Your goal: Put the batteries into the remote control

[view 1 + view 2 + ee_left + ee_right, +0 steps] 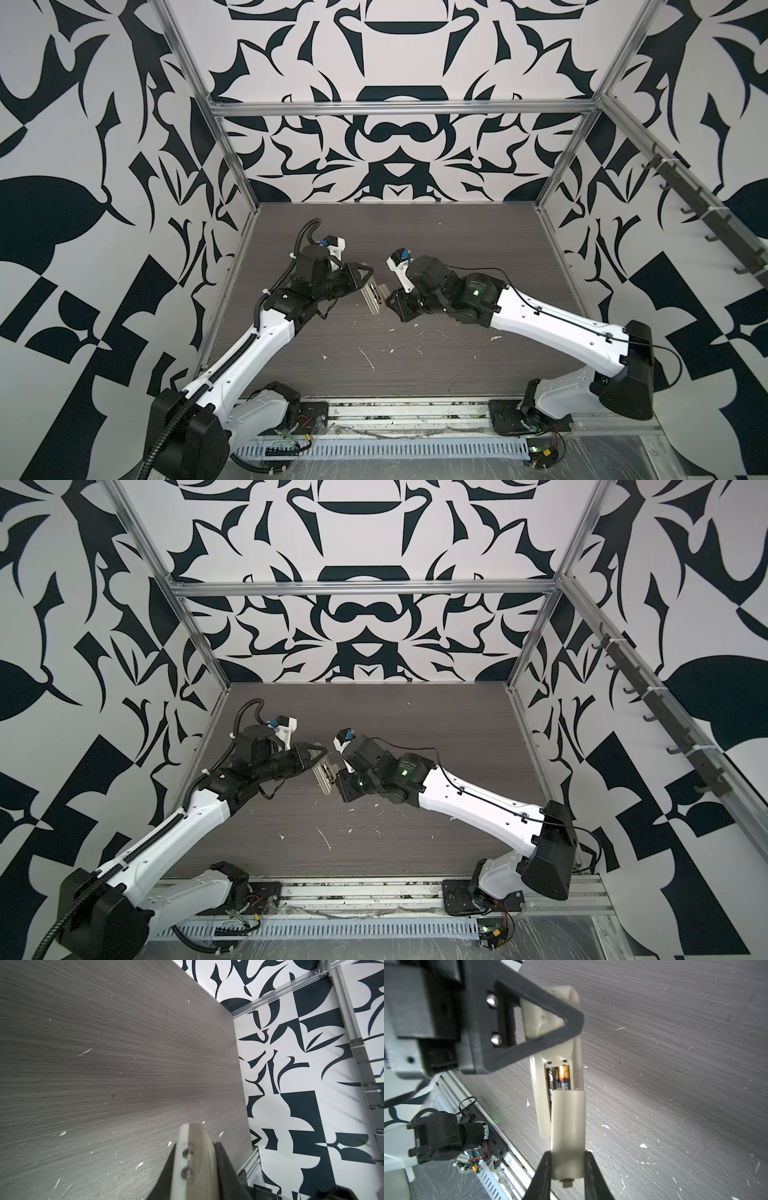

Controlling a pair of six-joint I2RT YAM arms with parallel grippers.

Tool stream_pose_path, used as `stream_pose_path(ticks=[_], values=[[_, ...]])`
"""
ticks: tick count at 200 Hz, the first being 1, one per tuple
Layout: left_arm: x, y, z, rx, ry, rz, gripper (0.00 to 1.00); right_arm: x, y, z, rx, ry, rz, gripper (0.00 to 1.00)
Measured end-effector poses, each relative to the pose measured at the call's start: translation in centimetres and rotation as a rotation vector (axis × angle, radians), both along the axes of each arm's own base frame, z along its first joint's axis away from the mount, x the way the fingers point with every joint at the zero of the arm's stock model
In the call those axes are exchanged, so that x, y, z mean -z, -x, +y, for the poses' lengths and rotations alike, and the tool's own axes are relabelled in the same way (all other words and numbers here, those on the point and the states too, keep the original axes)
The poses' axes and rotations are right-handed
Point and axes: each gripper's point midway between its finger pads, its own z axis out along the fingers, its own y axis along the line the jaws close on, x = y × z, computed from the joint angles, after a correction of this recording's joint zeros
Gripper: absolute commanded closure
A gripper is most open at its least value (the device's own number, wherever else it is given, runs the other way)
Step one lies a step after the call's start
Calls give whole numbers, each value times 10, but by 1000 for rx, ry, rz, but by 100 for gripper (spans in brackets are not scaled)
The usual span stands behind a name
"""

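Note:
The remote control point(538, 1088) hangs above the table, pale back toward the right wrist camera. My left gripper point(196, 1146) is shut on its upper end, and one black finger point(542, 1007) crosses it. Two dark batteries point(559, 1078) with copper marking lie side by side in the recess. A pale battery cover point(568, 1122) overlaps the recess's lower part and hides their other ends. My right gripper point(568, 1153) is shut on that cover. In both top views the remote point(371, 296) point(323, 776) sits between the left gripper point(360, 276) point(316, 757) and the right gripper point(390, 300) point(337, 777).
The dark wood-grain table point(415, 249) carries white flecks and scratches point(368, 358). An aluminium rail point(407, 409) with both arm bases runs along the front edge. Patterned walls on metal frame posts point(557, 174) enclose the back and sides.

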Motion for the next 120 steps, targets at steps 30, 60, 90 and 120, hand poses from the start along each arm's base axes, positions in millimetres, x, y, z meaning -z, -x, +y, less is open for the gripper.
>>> stream_pose_path(ticks=[30, 60, 90, 120], values=[[2, -1, -2, 6, 4, 7, 100, 3, -5, 13, -14, -7, 9, 99], [1, -1, -2, 9, 7, 3, 100, 12, -6, 19, -22, 5, 21, 99], [0, -3, -1, -2, 5, -1, 100, 14, -11, 24, -23, 11, 23, 100], [1, -3, 0, -5, 3, -2, 100, 18, -12, 26, -26, 17, 29, 100]])
